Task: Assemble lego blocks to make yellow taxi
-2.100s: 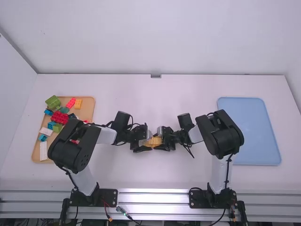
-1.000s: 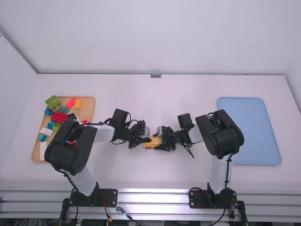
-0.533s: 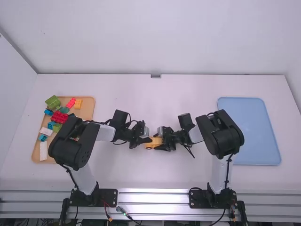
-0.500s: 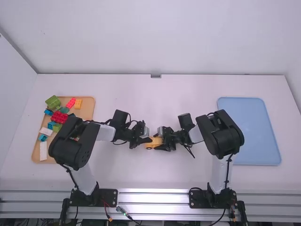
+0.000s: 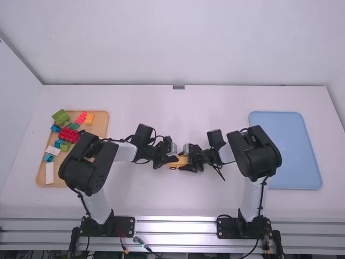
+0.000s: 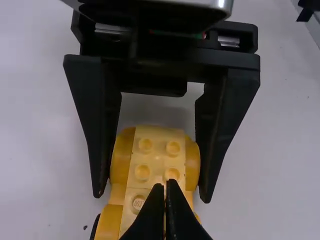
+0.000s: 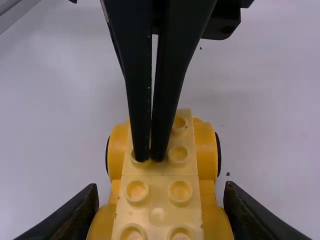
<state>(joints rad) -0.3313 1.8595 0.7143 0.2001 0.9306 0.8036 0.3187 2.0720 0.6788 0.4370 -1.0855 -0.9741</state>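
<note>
Grips the yellow wheeled car of studded plastic bricks [image 7: 158,200] in the right end effector [image 6: 152,195], parted to its width, mid-tabletop [image 5: 178,113]; poises the empty, closed left end effector [image 7: 150,160] at the studs. Has just shifted all slightly right, likely for pressing bricks home.

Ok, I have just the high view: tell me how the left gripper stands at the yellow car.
Observer: By the left wrist view, the left gripper is shut, its fingertips together.

Operator: Now give me the right one's hold.

Observer: In that same view, the right gripper has one finger on each side of the car.

Operator: Report the wheels.

Observer: In the right wrist view, a dark wheel edge juts out on both sides of the car.
</note>
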